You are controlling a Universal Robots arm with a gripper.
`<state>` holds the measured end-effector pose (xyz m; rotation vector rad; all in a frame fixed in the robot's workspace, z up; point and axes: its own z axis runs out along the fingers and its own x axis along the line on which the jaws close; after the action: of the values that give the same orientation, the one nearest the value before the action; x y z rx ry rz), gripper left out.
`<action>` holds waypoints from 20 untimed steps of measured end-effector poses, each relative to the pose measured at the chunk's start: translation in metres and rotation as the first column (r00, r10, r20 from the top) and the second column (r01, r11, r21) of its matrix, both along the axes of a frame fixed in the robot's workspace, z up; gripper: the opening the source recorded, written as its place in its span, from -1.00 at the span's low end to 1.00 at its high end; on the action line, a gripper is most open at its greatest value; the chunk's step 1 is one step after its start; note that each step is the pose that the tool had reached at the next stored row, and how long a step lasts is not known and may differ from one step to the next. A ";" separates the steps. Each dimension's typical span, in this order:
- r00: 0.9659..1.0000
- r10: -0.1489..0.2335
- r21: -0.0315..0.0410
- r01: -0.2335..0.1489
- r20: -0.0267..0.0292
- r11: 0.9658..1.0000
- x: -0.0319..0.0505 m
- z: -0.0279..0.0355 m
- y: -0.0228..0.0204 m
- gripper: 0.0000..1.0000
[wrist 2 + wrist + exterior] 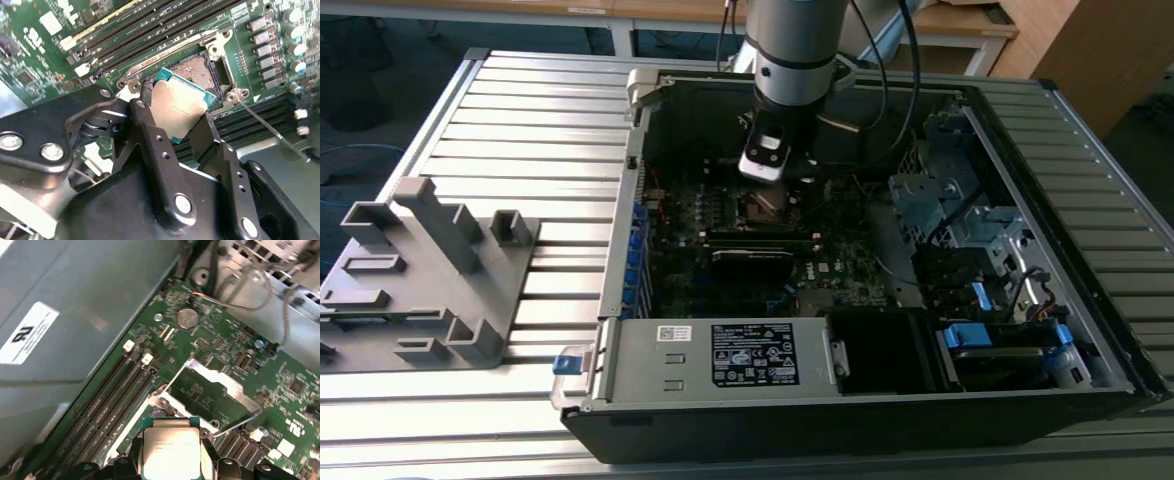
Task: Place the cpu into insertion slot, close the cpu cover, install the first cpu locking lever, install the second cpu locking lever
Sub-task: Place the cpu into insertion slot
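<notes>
Computer case point(854, 420): lies open on the slatted table point(520, 110); a fixture block point(427, 270) sits beside it at the exterior view's left.
Power supply box point(720, 355): inside the case, at its near end.
Motherboard point(834, 270): on the case floor, behind the power supply box.
Insertion slot point(202, 70): on the motherboard, alongside the memory slots point(150, 25).
Cpu point(177, 102): clamped between the fingers of the gripper point(177, 122), tilted over the insertion slot.
Cpu cover point(215, 385): raised open beside the slot.

cpu point(182, 102): grey top, teal rim | circuit board point(35, 60): green | tool point(175, 112): black
</notes>
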<state>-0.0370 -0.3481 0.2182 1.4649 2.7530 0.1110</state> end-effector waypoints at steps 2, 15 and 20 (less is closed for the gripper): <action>0.998 -0.068 0.000 0.068 0.000 0.998 0.0000 -0.0004 0.0000 0.08; 0.954 -0.298 0.000 0.298 0.000 0.954 0.0000 -0.0024 0.0000 0.08; 0.923 -0.384 0.000 0.384 0.000 0.923 0.0000 -0.0033 0.0000 0.08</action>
<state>-0.0370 -0.3481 0.2149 1.9675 2.4024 0.1020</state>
